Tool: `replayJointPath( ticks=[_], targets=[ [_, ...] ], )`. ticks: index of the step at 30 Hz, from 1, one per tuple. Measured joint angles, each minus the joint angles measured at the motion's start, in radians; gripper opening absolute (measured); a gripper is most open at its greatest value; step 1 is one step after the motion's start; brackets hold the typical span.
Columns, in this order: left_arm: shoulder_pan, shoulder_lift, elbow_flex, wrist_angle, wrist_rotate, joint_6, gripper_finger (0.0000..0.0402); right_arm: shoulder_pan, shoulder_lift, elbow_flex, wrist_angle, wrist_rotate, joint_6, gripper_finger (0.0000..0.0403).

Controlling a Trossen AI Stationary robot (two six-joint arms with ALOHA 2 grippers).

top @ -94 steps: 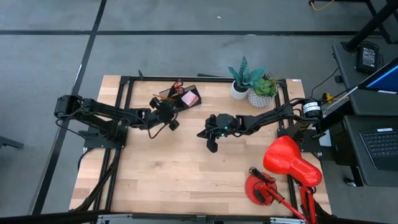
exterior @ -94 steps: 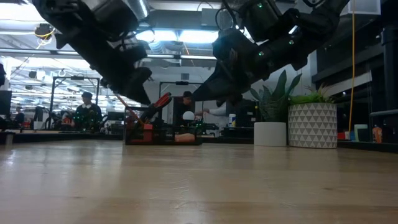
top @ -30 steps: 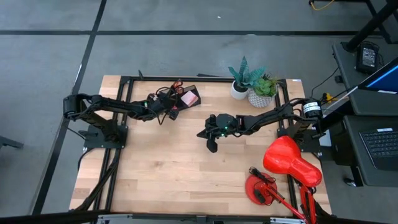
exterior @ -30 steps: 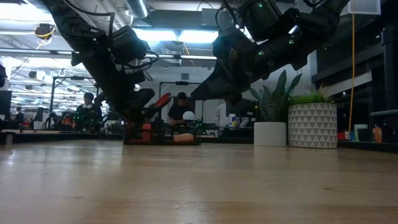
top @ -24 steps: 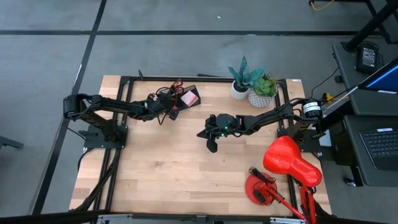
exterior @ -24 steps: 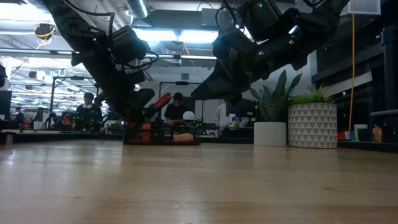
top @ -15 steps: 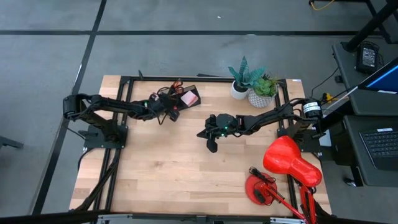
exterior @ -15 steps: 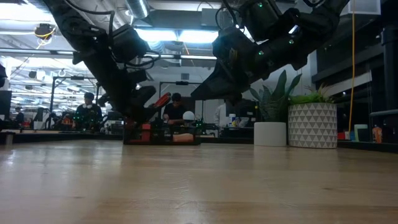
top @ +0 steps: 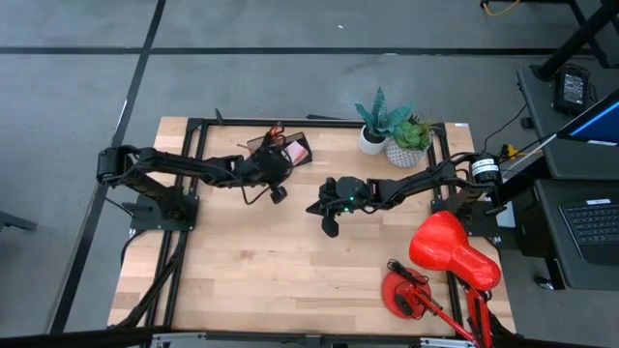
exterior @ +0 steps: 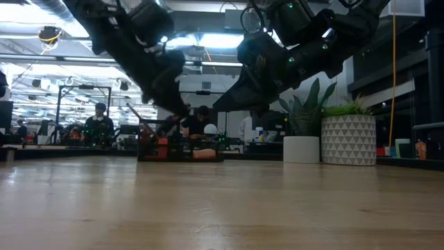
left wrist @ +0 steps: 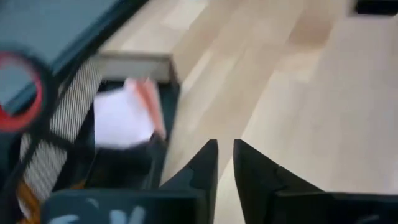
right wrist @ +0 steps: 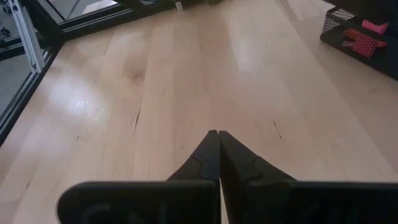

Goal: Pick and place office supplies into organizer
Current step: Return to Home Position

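Note:
The dark organizer [top: 281,149] stands near the table's far edge, its base on the wood. It holds a pink sticky-note pad [top: 296,153] and red-handled scissors [top: 275,134]. The left wrist view shows the organizer [left wrist: 127,163], the pad [left wrist: 123,118] and a scissor handle [left wrist: 20,93]. My left gripper [top: 278,192] [left wrist: 225,148] hovers just to the near-right of the organizer, narrowly open and holding nothing. My right gripper [top: 329,226] [right wrist: 218,134] waits shut above the table's middle. The right wrist view shows the organizer [right wrist: 364,36] far off.
Two potted plants [top: 373,135] [top: 407,145] stand by the far right edge. A red desk lamp [top: 447,259] takes up the near right corner. Bare wood [top: 251,261] spreads across the near half. People show in the room behind [exterior: 97,123].
My left gripper has moved slightly toward the table's right, keeping about the same height. The organizer and what lies in it have stayed put.

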Motion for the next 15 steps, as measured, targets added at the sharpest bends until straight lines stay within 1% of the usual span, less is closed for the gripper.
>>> replayJointPath(
  ticks=[3, 6, 8, 11, 15],
  targets=[
    [-0.027, -0.034, 0.014, 0.034, -0.008, 0.065, 0.0024, 0.0, 0.0, 0.0, 0.0, 0.0, -0.028, 0.0003],
    [-0.043, -0.105, 0.014, 0.1, -0.005, 0.155, 0.0004, 0.0, 0.0, 0.0, 0.018, 0.0, -0.05, 0.0003],
    [-0.045, -0.167, 0.015, 0.115, 0.032, 0.217, 0.0003, 0.0, 0.0, 0.0, 0.039, -0.002, -0.061, 0.0003],
    [-0.031, -0.266, 0.014, 0.087, 0.085, 0.273, 0.0002, -0.009, 0.0, 0.0, 0.073, -0.026, -0.084, 0.0003],
    [-0.009, -0.397, -0.019, 0.058, 0.11, 0.312, 0.0001, -0.023, -0.002, 0.001, 0.09, -0.062, -0.099, 0.0003]
  ],
)
